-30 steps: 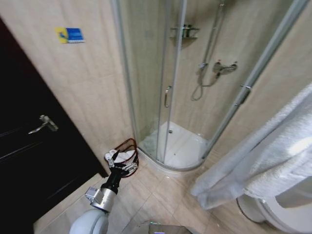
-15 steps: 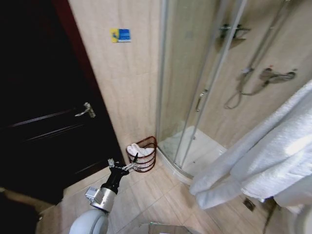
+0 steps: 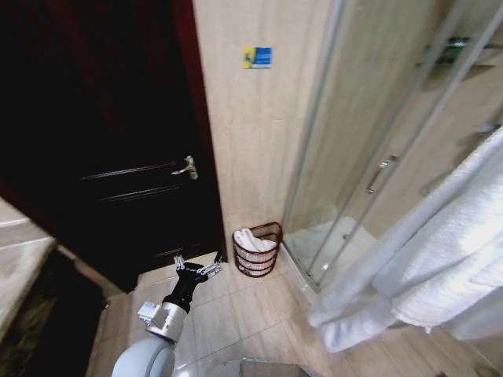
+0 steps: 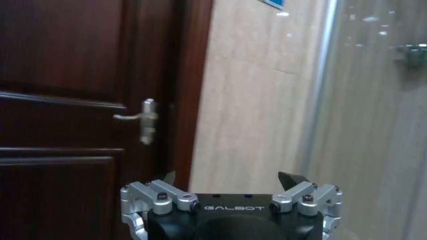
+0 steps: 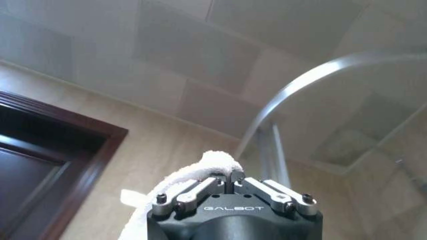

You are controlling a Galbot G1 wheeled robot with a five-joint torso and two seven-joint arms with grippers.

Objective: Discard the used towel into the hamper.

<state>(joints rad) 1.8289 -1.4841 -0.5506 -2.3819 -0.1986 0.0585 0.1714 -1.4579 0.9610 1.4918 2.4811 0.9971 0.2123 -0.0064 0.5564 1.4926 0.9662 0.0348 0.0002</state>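
Left pincer (image 3: 197,267), fingers spread wide and empty, extended low over the tiled floor (image 3: 236,314) just short of the hamper (image 3: 257,250). Right pincer (image 5: 230,176), fingers closed together on a fold of white towel (image 5: 200,167), raised toward the ceiling; the towel drapes down the right side of the head view. Hamper stands on the floor against the tiled wall, between the dark wooden door (image 3: 118,157) and the glass shower enclosure (image 3: 369,157), with white cloth (image 3: 253,240) inside.
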